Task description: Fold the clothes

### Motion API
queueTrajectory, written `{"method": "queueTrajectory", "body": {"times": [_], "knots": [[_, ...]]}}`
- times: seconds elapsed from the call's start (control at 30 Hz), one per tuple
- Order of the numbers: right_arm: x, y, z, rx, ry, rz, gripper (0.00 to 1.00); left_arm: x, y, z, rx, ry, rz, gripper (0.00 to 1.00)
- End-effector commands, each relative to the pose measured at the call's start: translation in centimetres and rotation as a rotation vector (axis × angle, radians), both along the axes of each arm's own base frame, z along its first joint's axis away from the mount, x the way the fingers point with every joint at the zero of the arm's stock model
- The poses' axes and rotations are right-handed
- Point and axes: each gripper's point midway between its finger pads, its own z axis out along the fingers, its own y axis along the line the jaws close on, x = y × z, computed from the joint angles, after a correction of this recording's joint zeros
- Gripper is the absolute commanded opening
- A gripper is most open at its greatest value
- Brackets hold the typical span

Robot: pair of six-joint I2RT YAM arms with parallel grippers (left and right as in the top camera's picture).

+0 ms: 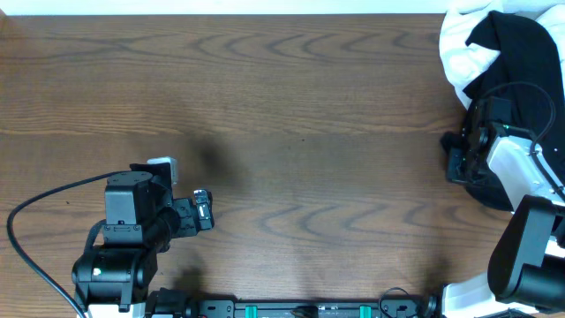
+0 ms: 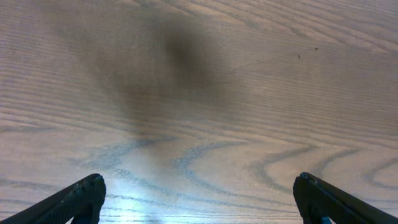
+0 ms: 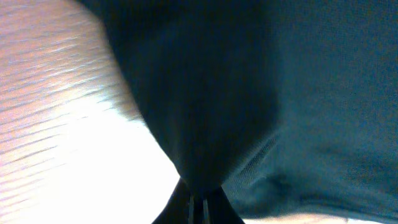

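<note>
A black garment (image 1: 521, 53) lies in a heap at the far right of the table, on top of a white garment (image 1: 461, 44). My right gripper (image 1: 459, 161) sits at the heap's near left edge. In the right wrist view its fingers (image 3: 200, 202) are shut on a pinched fold of the black garment (image 3: 249, 93), which fills most of that view. My left gripper (image 1: 205, 212) is at the near left of the table, far from the clothes. In the left wrist view its fingers (image 2: 199, 202) are wide open over bare wood, holding nothing.
The wooden table (image 1: 282, 124) stretches between the two arms. The right arm's white body (image 1: 521, 168) and black cable cover part of the clothes heap. The left arm's base (image 1: 115, 265) stands at the near edge.
</note>
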Motion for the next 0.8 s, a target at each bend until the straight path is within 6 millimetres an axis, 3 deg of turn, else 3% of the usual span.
{"method": "queueTrajectory", "body": {"times": [0.0,0.2,0.33,0.4,0.57,0.67,0.77], "knots": [[3.5,4.2,4.4,0.131,-0.159,0.134,0.01,0.2,-0.1,0.8,-0.008,-0.019,-0.001,0.98],[4.8,13.1,12.7,0.216,-0.331,0.402,0.01,0.2,-0.1,0.8,-0.008,-0.018,-0.001,0.98],[3.6,20.9,17.5,0.254,-0.456,0.607,0.01,0.2,-0.1,0.8,-0.008,-0.018,-0.001,0.98],[2.8,23.9,18.6,0.283,-0.492,0.663,0.01,0.1,-0.1,0.8,-0.008,-0.018,-0.001,0.98],[-0.1,31.1,18.0,0.369,-0.466,0.796,0.04,0.2,-0.1,0.8,-0.008,-0.018,-0.001,0.98],[-0.9,34.4,16.8,0.384,-0.446,0.875,0.19,0.1,-0.1,0.8,-0.008,-0.018,-0.001,0.98],[0.0,36.2,16.0,0.349,-0.478,0.915,0.32,0.2,-0.1,0.8,-0.008,-0.018,-0.001,0.98]]}}
